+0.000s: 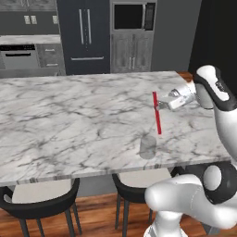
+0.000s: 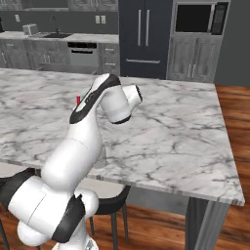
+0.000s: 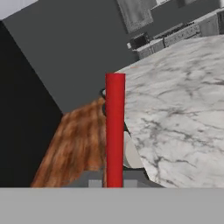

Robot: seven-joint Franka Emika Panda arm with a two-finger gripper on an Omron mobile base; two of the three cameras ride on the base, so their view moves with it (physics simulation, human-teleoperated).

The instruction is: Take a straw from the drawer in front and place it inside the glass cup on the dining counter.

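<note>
In the left base view the gripper (image 1: 163,102) sits right of centre, its fingers clamped on the straw (image 1: 157,114) near the straw's upper end; the straw hangs almost upright, leaning slightly so its lower end trails toward the lower right, above the dining counter (image 1: 69,115). The glass cup (image 1: 148,146) stands below it, close to the near edge of the counter, in the lower middle of the frame; the straw's lower tip appears above and a little to the right of the cup's rim, though from this angle I cannot tell whether it is in line with the opening or behind it.

The main risk is a miss; if the tip comes down outside the rim, the straw would land on the marble and roll or fall flat. A second risk is a knock; the tumbler is light and near the counter's edge, so a sideways push from the tip against its wall could tip it or slide it off toward the stools (image 1: 41,199). A third is the lean; let go too high, the straw could bounce off the rim rather than settle inside. In the right base view the arm hides part of the cup; a red sliver shows at the upper left of the arm (image 2: 78,100).
</note>
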